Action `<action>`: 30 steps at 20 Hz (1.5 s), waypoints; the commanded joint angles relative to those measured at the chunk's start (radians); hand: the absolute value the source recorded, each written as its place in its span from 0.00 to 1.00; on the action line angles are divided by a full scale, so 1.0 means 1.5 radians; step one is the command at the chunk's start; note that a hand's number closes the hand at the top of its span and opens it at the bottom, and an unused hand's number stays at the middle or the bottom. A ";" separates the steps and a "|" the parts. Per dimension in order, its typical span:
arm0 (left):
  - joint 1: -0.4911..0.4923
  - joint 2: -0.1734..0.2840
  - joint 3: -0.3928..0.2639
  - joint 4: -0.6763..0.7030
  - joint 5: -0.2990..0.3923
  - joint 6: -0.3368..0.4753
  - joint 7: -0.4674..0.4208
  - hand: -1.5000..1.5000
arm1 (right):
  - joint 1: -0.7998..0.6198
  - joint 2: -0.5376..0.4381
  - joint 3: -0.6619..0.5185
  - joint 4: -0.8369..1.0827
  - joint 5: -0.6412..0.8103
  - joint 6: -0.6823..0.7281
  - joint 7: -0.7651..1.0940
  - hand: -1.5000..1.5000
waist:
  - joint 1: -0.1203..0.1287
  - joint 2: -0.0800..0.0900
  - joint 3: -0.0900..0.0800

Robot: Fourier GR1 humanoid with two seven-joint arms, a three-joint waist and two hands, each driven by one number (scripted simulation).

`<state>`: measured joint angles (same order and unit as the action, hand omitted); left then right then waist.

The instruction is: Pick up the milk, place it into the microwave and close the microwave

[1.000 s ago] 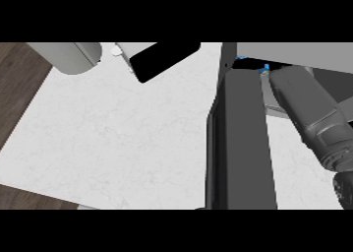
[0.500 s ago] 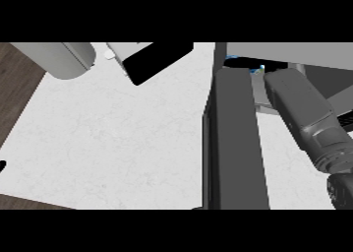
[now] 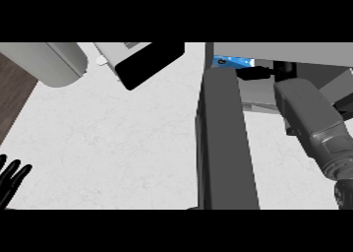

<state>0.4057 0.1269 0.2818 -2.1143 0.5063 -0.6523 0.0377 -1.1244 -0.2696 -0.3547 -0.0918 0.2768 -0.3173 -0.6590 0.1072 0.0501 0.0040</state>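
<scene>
Right hand [image 3: 260, 73] at the blue milk [image 3: 232, 62] — no label readable.

Left hand [image 3: 6, 181] open, fingers up.

From my seat I look steeply down on a white, faintly mottled counter [image 3: 113, 142] that fills the middle and left of the view. At nine to ten o'clock a strip of dark brown wood floor [image 3: 6, 93] runs beside its left edge. At eleven o'clock a pale grey rounded appliance [image 3: 44, 61] sits on the counter, and at twelve o'clock, just beside it, lies a light grey device with a black panel [image 3: 146, 64]. The light is even and soft.
</scene>
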 commanded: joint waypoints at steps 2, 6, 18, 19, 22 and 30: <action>0.015 -0.033 -0.058 0.018 -0.052 -0.048 -0.026 0.00 | 0.037 -0.009 -0.026 -0.004 -0.031 0.122 -0.042 0.00 | -0.022 -0.012 -0.001; 0.007 -0.040 -0.105 0.038 -0.094 -0.074 -0.022 0.00 | 0.049 0.005 -0.037 -0.006 -0.049 0.229 -0.065 0.00 | -0.033 -0.016 -0.001; -0.101 -0.078 -0.173 0.172 -0.282 -0.072 -0.084 0.00 | 0.205 0.104 -0.045 -0.039 -0.095 0.366 -0.151 0.00 | -0.072 -0.033 -0.003; -0.056 -0.065 -0.166 0.169 -0.303 -0.094 -0.122 0.00 | 0.232 0.092 -0.036 -0.049 -0.093 0.387 -0.154 0.00 | -0.078 -0.038 -0.003; -0.088 -0.084 -0.193 0.203 -0.338 -0.065 -0.131 0.00 | 0.280 0.138 -0.007 -0.070 -0.076 0.362 -0.162 0.00 | -0.090 -0.042 -0.004; -0.165 -0.084 -0.253 0.253 -0.408 0.030 -0.122 1.00 | 0.471 0.071 0.031 -0.169 -0.067 0.394 -0.197 0.00 | -0.102 -0.043 -0.005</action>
<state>0.1890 0.0038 -0.0686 -1.7678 -0.0447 -0.6520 -0.1396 -0.5364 -0.1279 -0.3312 -0.2775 0.1764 0.2178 -0.9143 -0.0408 -0.0132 -0.0026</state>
